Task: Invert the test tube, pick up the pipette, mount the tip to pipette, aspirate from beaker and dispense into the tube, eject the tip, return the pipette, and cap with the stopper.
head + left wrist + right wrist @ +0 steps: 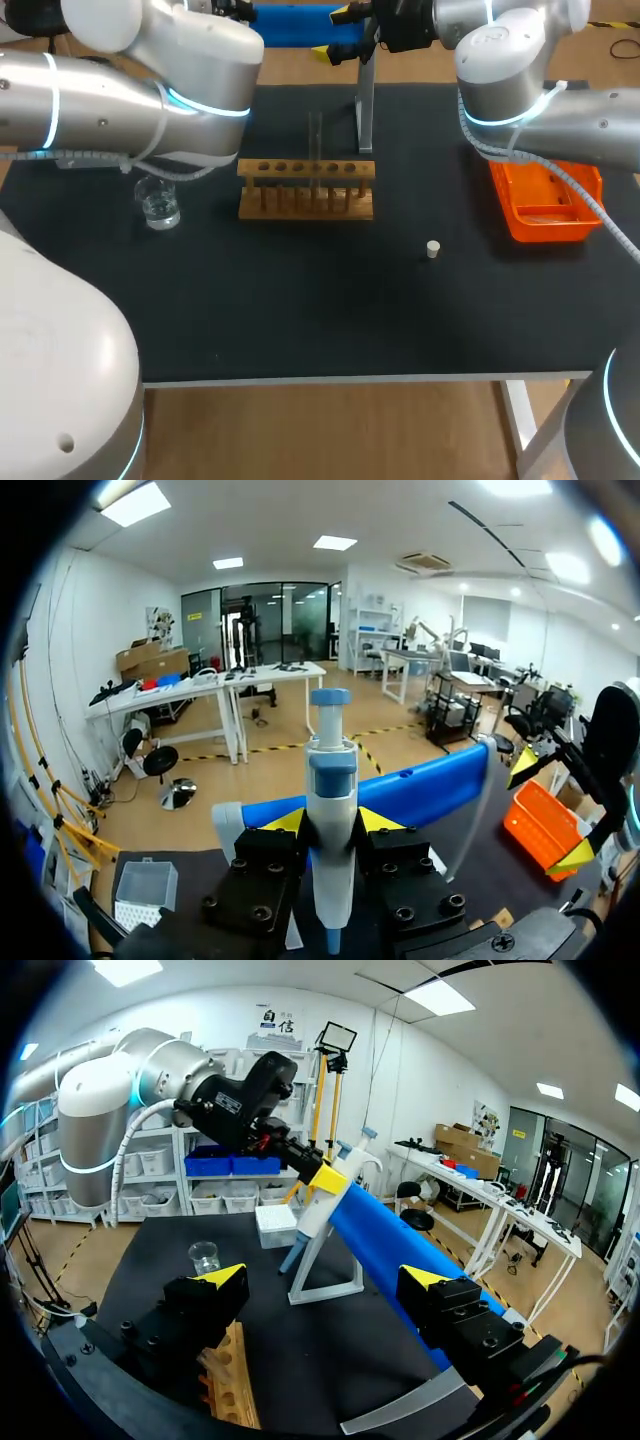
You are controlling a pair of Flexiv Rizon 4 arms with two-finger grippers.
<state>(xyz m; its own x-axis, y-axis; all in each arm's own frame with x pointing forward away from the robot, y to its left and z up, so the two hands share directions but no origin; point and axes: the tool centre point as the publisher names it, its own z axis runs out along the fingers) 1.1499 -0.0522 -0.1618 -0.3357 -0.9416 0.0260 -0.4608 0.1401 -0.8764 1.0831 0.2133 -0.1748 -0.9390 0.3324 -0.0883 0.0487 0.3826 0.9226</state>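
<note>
Pipette (331, 780) clamped in left end effector (332, 822); right end effector (325, 1277) wide (one beaker (158, 205), one stopper (433, 249)).

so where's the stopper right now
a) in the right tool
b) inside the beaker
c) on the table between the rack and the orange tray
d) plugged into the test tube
c, the stopper sits by itself on the black table, between the wooden rack and the orange tray.
</note>
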